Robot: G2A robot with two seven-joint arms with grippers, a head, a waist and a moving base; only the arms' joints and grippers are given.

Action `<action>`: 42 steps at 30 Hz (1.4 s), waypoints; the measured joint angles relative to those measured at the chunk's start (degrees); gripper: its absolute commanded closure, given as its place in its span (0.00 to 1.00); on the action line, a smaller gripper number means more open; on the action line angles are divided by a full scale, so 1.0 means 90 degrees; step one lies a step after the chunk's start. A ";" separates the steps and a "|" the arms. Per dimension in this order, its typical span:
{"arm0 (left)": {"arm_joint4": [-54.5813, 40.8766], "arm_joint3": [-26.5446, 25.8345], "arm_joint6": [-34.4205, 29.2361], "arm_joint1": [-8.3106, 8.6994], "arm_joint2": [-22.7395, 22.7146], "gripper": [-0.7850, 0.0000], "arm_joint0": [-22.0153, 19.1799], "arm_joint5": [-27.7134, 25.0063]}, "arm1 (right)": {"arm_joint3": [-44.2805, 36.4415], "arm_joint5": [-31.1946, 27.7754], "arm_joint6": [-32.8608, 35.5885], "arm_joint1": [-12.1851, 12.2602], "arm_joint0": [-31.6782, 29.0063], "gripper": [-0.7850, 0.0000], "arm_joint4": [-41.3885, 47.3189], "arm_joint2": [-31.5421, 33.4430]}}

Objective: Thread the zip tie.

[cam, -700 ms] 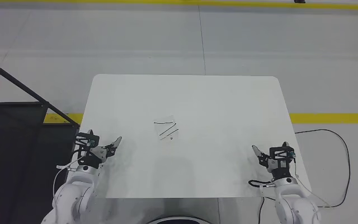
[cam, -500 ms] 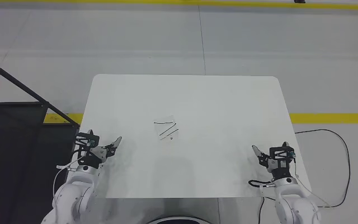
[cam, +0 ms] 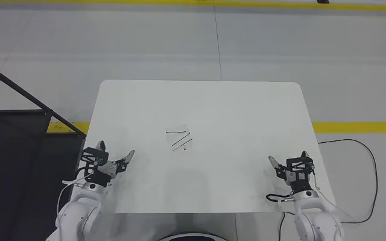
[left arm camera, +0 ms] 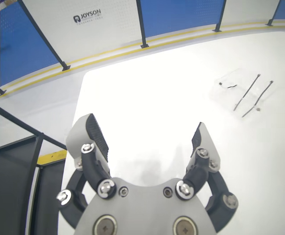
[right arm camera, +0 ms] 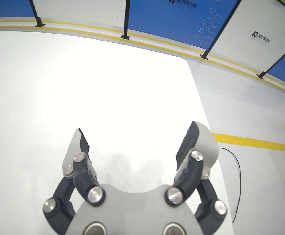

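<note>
Two black zip ties lie side by side on a clear plastic sheet near the middle of the white table. A shorter curved black strip sits just behind them. In the left wrist view, the zip ties lie well ahead of the open left gripper. The left gripper hovers at the table's near left corner with nothing between its fingers. At the near right corner the right gripper is open as well, and the right gripper has bare table in front of it.
A black framed panel stands beside the table's left edge. A thin black cable loops on the floor past the right edge. Yellow floor lines run on both sides. Blue and white fence panels stand far behind.
Both grippers have shifted slightly inward over the table, the left one a little to the right, the right one a little to the left. The zip ties have not moved.
</note>
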 measured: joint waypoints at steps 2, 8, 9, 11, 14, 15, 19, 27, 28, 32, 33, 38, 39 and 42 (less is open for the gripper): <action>-0.0298 -0.0038 -0.0092 0.0014 -0.0107 0.00 0.0028 -0.0368 | -0.0015 -0.0753 0.0270 0.0035 0.0128 0.00 0.0394 0.0039; -0.2033 0.0038 -0.1068 0.0111 -0.0640 0.00 -0.0149 -0.2200 | -0.0220 -0.2344 0.1489 0.0095 0.0736 0.00 0.1218 -0.0051; -0.2439 0.0084 -0.1261 0.0130 -0.0742 0.00 -0.0198 -0.2520 | -0.0251 -0.2488 0.1725 0.0098 0.0852 0.00 0.1423 -0.0105; -0.3007 0.0159 -0.1554 0.0159 -0.0885 0.00 -0.0283 -0.2918 | -0.0296 -0.2624 0.2102 0.0103 0.1050 0.00 0.1718 -0.0184; -0.3622 0.0210 -0.1907 0.0188 -0.1038 0.00 -0.0401 -0.3055 | -0.0338 -0.2802 0.2704 0.0110 0.1379 0.00 0.2212 -0.0336; -0.3761 0.0194 -0.1998 0.0193 -0.1061 0.00 -0.0428 -0.3043 | -0.0374 -0.2930 0.2939 0.0120 0.1486 0.00 0.2335 -0.0400; -0.3822 0.0172 -0.2038 0.0198 -0.1079 0.00 -0.0444 -0.3036 | -0.0419 -0.3075 0.3159 0.0132 0.1559 0.00 0.2299 -0.0440; -0.3816 0.0173 -0.2034 0.0198 -0.1078 0.00 -0.0443 -0.3037 | -0.0416 -0.3063 0.3135 0.0131 0.1554 0.00 0.2299 -0.0437; -0.3816 0.0173 -0.2034 0.0198 -0.1078 0.00 -0.0443 -0.3037 | -0.0416 -0.3063 0.3135 0.0131 0.1554 0.00 0.2299 -0.0437; -0.3999 0.0249 -0.2090 0.0185 -0.0962 0.00 -0.0519 -0.2901 | -0.0323 -0.2935 0.3200 0.0120 0.1622 0.00 0.2591 -0.0541; -0.4167 0.0312 -0.2170 0.0180 -0.0885 0.00 -0.0582 -0.2861 | -0.0240 -0.2917 0.3397 0.0115 0.1768 0.00 0.2902 -0.0618; -0.4979 0.0531 -0.2570 0.0186 -0.0739 0.00 -0.0779 -0.2987 | 0.0169 -0.2578 0.4596 0.0074 0.2750 0.00 0.4229 -0.1121; -0.5221 0.0593 -0.2668 0.0192 -0.0732 0.00 -0.0808 -0.3071 | 0.0338 -0.2458 0.4904 0.0059 0.3047 0.00 0.4565 -0.1255; -0.5827 0.0758 -0.2994 0.0222 -0.0780 0.00 -0.0860 -0.3363 | 0.0843 -0.1771 0.5553 0.0000 0.3832 0.00 0.5140 -0.1595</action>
